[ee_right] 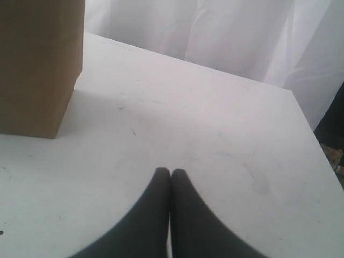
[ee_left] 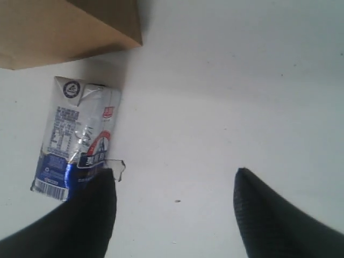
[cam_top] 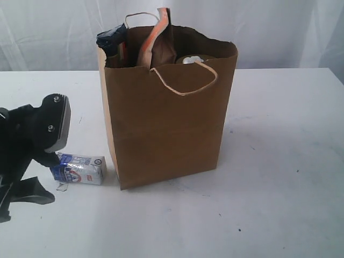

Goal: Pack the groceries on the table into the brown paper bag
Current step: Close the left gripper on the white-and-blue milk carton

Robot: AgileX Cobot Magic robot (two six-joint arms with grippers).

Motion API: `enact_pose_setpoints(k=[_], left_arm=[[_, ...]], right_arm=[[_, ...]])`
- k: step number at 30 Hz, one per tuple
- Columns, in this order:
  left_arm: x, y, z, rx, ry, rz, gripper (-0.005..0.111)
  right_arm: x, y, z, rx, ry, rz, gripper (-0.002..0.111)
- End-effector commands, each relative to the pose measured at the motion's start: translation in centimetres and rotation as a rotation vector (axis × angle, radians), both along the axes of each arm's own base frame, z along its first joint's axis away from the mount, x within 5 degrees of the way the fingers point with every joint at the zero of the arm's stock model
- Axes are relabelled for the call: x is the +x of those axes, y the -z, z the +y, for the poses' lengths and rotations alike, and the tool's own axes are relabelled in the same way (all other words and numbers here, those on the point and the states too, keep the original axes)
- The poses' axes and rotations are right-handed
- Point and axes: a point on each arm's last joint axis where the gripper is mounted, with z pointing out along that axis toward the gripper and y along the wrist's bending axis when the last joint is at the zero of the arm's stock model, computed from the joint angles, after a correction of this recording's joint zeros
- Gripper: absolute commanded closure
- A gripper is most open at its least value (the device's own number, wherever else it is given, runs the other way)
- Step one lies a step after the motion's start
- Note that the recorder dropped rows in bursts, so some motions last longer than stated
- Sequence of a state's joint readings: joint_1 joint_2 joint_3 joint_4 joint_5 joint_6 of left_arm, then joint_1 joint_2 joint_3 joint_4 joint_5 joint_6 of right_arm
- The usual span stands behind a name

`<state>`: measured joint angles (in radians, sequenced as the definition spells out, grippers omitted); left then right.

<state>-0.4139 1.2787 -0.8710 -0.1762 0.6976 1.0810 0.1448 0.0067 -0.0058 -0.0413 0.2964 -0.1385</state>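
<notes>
Jaws spread wide, the left claw (ee_left: 176, 173) hangs well above the counter (cam_top: 279, 161) at the far left, gripping nothing. In the left wrist view one dark fingertip (ee_left: 99, 199) overlaps the blue end of the small blue-white carton (cam_top: 80, 168); whether it touches I cannot tell. The carton lies flat on its side on the counter, just beside the bottom left corner of the brown paper bag (cam_top: 166, 129), with a small clear scrap (ee_left: 119, 169) at its blue end. The bag stands upright in the middle, mouth open, one pale cord handle (cam_top: 185, 80) drooping over its front face. Out of the mouth, from left to right, poke a dark crumpled packet top (cam_top: 111, 38), a tall brown pouch (cam_top: 163, 48) with an orange-and-white edge, and a pale round top (cam_top: 192, 59) low near the rim. Right of the bag the counter is dotted with small dark specks. The right claw (ee_right: 171, 173), seen only from its own wrist camera, is pressed fully closed on nothing, hovering above the counter.
</notes>
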Motion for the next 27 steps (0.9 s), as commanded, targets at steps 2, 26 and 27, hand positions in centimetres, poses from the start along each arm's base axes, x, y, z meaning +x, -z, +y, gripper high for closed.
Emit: enact_pose_setpoints(k=[2, 26, 27], left_arm=[[2.2, -0.1, -0.5, 0.025, 0.019, 0.079, 0.041], [11.2, 3.4, -1.2, 0.087, 0.109, 0.205, 0.041], [11.4, 3.5, -1.3, 0.080, 0.105, 0.203, 0.041]], right_arm=[[0.0, 0.1, 0.0, 0.003, 0.007, -0.007, 0.108], [0.0, 0.1, 0.0, 0.003, 0.007, -0.007, 0.108], [0.0, 0.1, 0.0, 0.003, 0.007, -0.007, 0.108]])
